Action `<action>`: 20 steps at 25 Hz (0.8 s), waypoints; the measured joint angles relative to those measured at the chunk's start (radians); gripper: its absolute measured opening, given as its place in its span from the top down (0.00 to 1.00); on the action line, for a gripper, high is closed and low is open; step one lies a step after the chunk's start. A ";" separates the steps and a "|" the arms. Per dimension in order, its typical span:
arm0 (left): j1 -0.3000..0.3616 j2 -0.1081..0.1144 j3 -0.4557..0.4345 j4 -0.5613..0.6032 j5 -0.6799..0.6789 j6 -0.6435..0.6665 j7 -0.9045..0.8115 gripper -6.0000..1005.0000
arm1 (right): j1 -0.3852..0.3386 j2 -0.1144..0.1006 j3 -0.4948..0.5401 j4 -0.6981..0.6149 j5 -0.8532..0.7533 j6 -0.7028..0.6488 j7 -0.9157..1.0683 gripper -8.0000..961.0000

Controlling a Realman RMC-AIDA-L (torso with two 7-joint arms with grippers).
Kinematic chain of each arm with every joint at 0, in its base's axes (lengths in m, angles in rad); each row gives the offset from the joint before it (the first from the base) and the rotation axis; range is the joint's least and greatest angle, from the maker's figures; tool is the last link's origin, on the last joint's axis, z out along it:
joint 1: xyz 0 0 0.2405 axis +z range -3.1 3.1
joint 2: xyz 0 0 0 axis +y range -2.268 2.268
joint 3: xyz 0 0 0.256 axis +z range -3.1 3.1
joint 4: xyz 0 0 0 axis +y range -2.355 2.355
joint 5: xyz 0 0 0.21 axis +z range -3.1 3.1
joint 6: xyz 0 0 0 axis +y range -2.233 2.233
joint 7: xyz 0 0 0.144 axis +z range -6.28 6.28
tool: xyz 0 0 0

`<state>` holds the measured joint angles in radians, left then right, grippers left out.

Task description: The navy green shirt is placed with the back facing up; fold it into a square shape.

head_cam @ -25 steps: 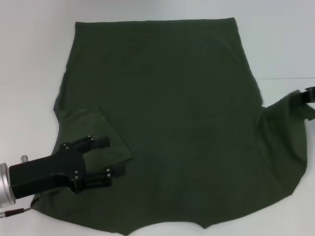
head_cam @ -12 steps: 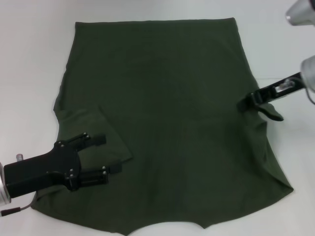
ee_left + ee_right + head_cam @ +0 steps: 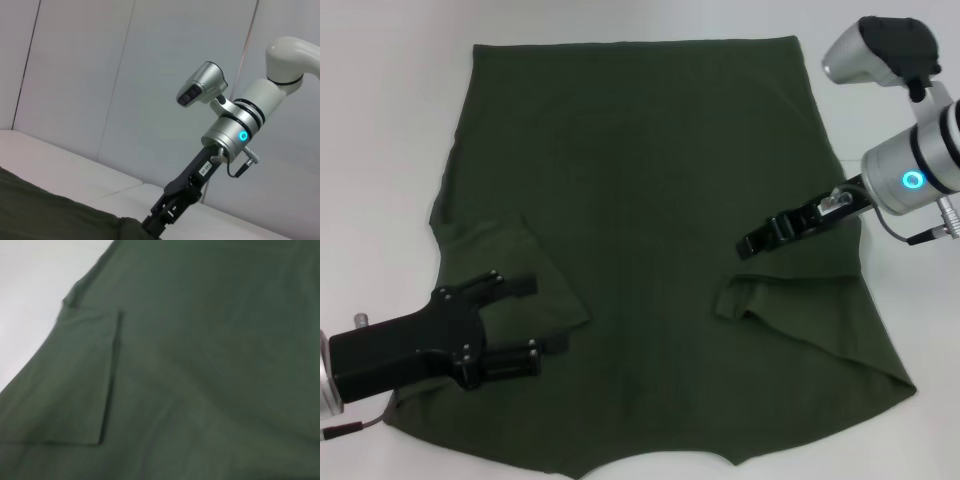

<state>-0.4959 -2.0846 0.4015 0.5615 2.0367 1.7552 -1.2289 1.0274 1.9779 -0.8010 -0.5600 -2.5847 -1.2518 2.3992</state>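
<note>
We see the navy green shirt (image 3: pixel 650 190) spread flat on a white counter (image 3: pixel 380 120), plain back upward, filling most of the head view. Both sleeves are folded inward over the body of the shirt.

The left end effector (image 3: pixel 525 325) hovers well above the shirt's left side. Its two black fingers (image 3: pixel 515 287) are spread apart, one on either side of the folded left sleeve flap (image 3: pixel 535 270), whose edge sits between and just beyond the fingertips. Nothing is pinched between them. The arm behind this end effector reaches back off the shirt's edge.

The right end effector (image 3: pixel 752 243) is over the shirt's right half, its silver arm with a glowing blue ring (image 3: pixel 912 181) trailing behind it toward the counter. We cannot tell whether its fingers are parted or pressed together. Just below its tip lies the folded right sleeve (image 3: pixel 800 310), forming a wedge with a small crumpled corner (image 3: pixel 728 298) nearest the shirt's middle. The tip appears close above the fabric; we cannot tell whether it touches.

The left wrist view shows the right arm (image 3: pixel 235 135) angled down toward a dark fold of shirt (image 3: pixel 45 215). The right wrist view shows green fabric (image 3: pixel 210 365) with the other folded sleeve (image 3: pixel 70 385) beyond it.
</note>
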 joint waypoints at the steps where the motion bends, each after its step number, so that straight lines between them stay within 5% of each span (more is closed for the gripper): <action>1: 0.000 0.000 0.000 0.000 0.000 0.000 0.000 0.06 | -0.012 -0.006 0.002 -0.004 0.000 0.007 0.009 0.60; 10: -0.006 0.000 0.005 0.000 0.007 0.005 0.000 0.06 | -0.143 -0.089 0.137 -0.012 0.024 0.038 0.042 0.21; 12: -0.007 0.000 0.006 -0.001 0.007 0.006 0.000 0.06 | -0.155 -0.093 0.145 0.010 0.025 0.060 0.041 0.13; 20: -0.012 0.000 0.008 -0.004 0.007 0.006 0.001 0.06 | -0.158 -0.088 0.131 0.081 0.016 0.142 0.036 0.07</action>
<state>-0.5077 -2.0845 0.4095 0.5574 2.0433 1.7611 -1.2280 0.8689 1.8901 -0.6705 -0.4794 -2.5690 -1.1102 2.4353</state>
